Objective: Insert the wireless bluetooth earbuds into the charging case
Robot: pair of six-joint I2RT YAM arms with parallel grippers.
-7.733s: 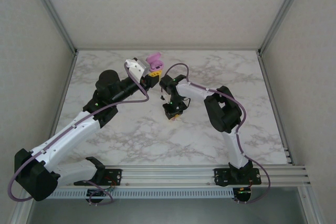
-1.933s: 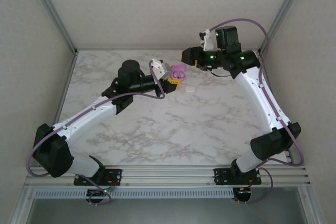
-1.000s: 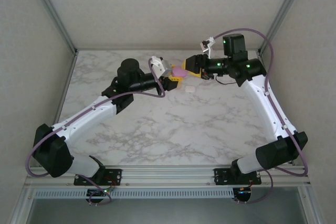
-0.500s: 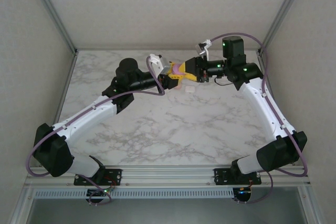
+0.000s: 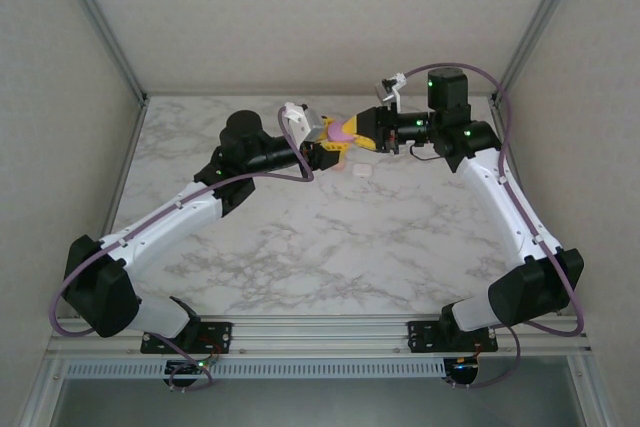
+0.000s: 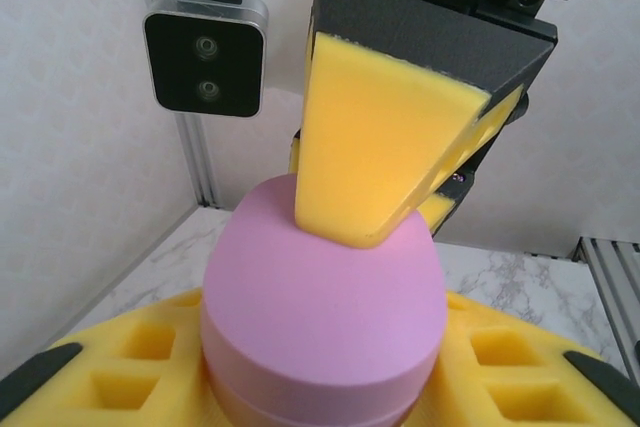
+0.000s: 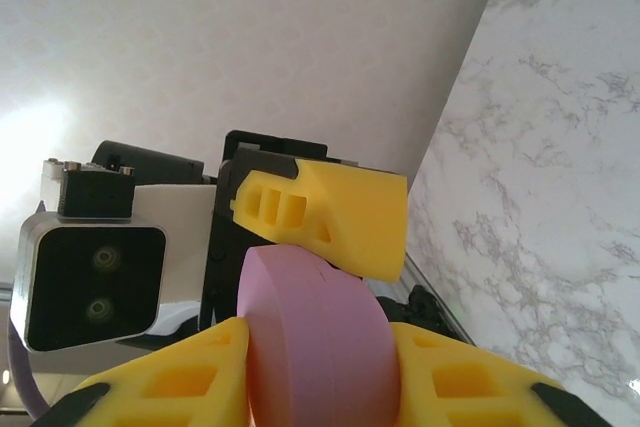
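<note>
Left arm (image 5: 170, 222): you have it stretched from its base up and right across the marble table (image 5: 300, 247), with the wrist aimed right. Right arm (image 5: 500, 197): it climbs the right side, elbow out near the front corner, wrist turned left to face the other. The two grippers meet nose to nose above the back-centre of the table.

Left gripper (image 5: 328, 144): opening around the pink charging case (image 5: 342, 132). In your left wrist view the case (image 6: 325, 297) sits between the yellow foam fingers (image 6: 90, 352), lid down, with a seam showing low round its body.

Right gripper (image 5: 363, 130): clamped on the same case. In the right wrist view its fingers (image 7: 430, 342) press both flat faces of the case (image 7: 310, 327), which is seen edge-on. From the left wrist, one right finger pad (image 6: 380, 147) lies over the top of the case, and the second pad is half hidden behind it.

Hard to read:
- The case's lower edge is cut off at the frame bottom in both wrist views.
- From above, the contact is a small pink-and-yellow blur.
- A small white piece (image 5: 361, 171) lies on the marble, near the grippers on the side toward the arm bases. It is too small for you to tell what it is.
- Earbuds: you cannot tell from these views whether any sit inside the closed case.
</note>
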